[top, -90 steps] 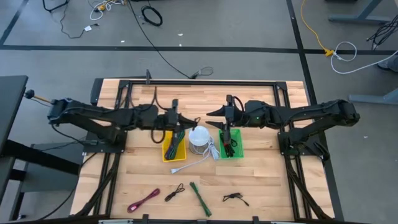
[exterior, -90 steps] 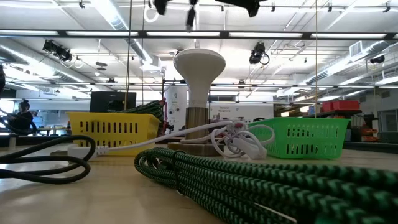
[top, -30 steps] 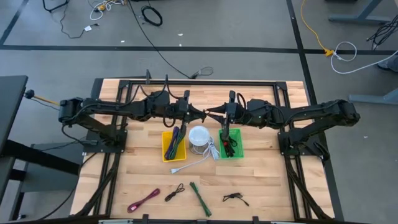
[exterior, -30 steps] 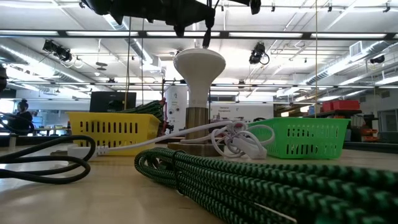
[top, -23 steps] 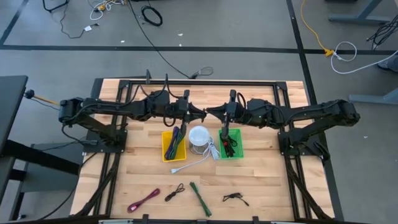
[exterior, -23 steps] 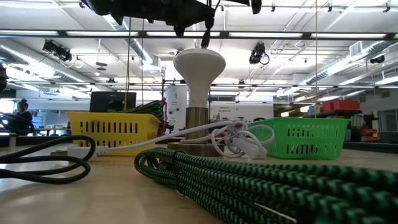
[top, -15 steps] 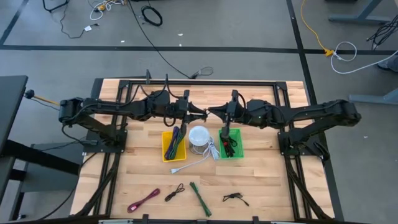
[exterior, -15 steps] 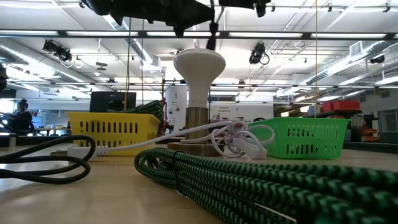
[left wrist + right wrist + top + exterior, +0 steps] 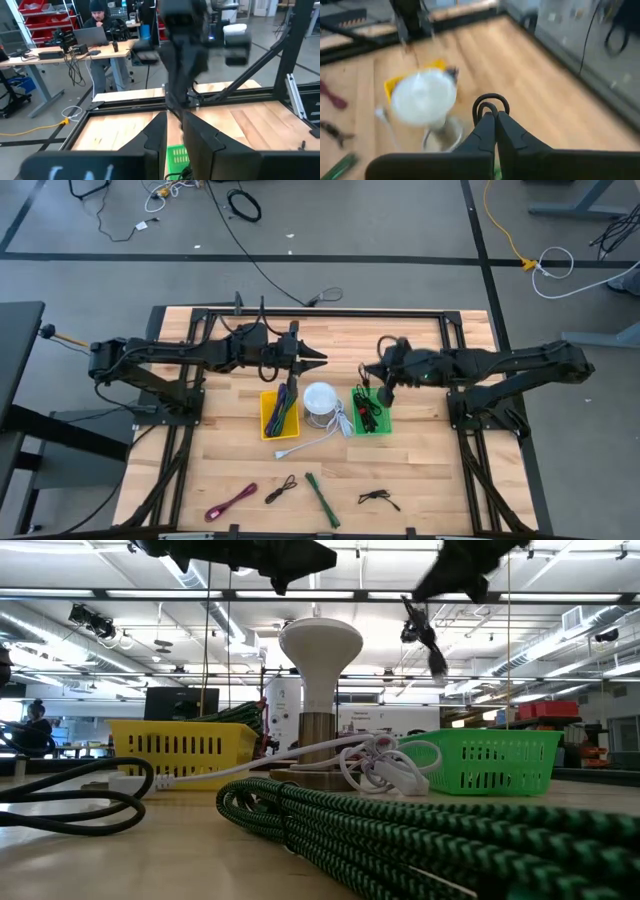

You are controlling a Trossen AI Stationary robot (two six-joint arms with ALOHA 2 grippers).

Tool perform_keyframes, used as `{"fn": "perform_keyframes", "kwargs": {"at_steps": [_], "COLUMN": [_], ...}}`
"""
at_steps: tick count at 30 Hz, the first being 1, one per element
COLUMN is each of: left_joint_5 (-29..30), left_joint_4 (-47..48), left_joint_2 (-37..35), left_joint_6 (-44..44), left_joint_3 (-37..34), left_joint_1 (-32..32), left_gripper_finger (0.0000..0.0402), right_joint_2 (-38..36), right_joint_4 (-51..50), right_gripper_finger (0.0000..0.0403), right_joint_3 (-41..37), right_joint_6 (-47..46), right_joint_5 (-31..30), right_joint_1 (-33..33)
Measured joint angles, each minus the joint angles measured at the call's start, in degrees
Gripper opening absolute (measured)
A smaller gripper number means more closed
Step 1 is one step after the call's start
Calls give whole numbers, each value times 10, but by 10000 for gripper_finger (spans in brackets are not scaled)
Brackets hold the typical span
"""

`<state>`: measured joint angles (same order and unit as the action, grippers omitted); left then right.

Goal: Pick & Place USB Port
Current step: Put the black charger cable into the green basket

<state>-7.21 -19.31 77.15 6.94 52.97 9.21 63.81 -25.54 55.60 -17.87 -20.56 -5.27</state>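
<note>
A thin black USB cable (image 9: 491, 101) is held in my right gripper (image 9: 494, 116), which is shut on it above the left part of the green basket (image 9: 372, 415). In the low view the cable (image 9: 431, 640) dangles from that gripper (image 9: 462, 575), above the basket (image 9: 487, 762). My left gripper (image 9: 321, 360) hovers above the table behind the white lamp (image 9: 320, 398). Its fingers (image 9: 159, 134) stand slightly open with nothing between them. My right gripper pinches a small loop of the black cable (image 9: 491, 104) between its two fingertips, and the loop sticks out just past them. The fingers slant downward toward the table's left. The rest of the cable (image 9: 434, 655) hangs slack below, lifted clear of the basket.
A yellow basket (image 9: 279, 413) with cables stands left of the lamp, whose white cord (image 9: 305, 444) trails forward. The green basket holds a dark cable. Near the front edge lie a magenta cable (image 9: 231, 501), a green braided cable (image 9: 322, 500) and two small black cables (image 9: 281, 489).
The two grippers met tip to tip behind the lamp. The black cable now hangs from my right gripper alone, which has gone toward the table's right, over the green basket, and tipped downward. My left gripper has drawn back a little toward the left.
</note>
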Motion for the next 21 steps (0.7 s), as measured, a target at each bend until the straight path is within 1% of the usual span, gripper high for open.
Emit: {"fn": "perform_keyframes", "kwargs": {"at_steps": [4, 7, 10, 15, 21], "left_joint_5": [1, 11, 21, 21, 21], "left_joint_4": [4, 10, 13, 13, 17], "left_joint_2": [0, 0, 0, 0, 0], "left_joint_6": [1, 3, 4, 4, 3], "left_joint_3": [0, 0, 0, 0, 0], "left_joint_1": [0, 1, 1, 1, 1], "left_gripper_finger": [69, 69, 69, 69, 69], "right_joint_2": [0, 0, 0, 0, 0], "right_joint_4": [2, 21, 37, 43, 50], "right_gripper_finger": [0, 0, 0, 0, 4], "right_joint_3": [-60, -106, -135, -153, -165], "right_joint_6": [-92, -162, -211, -255, -262], "right_joint_5": [7, 7, 9, 10, -3], "right_joint_1": [-30, -50, -66, -80, -83]}}
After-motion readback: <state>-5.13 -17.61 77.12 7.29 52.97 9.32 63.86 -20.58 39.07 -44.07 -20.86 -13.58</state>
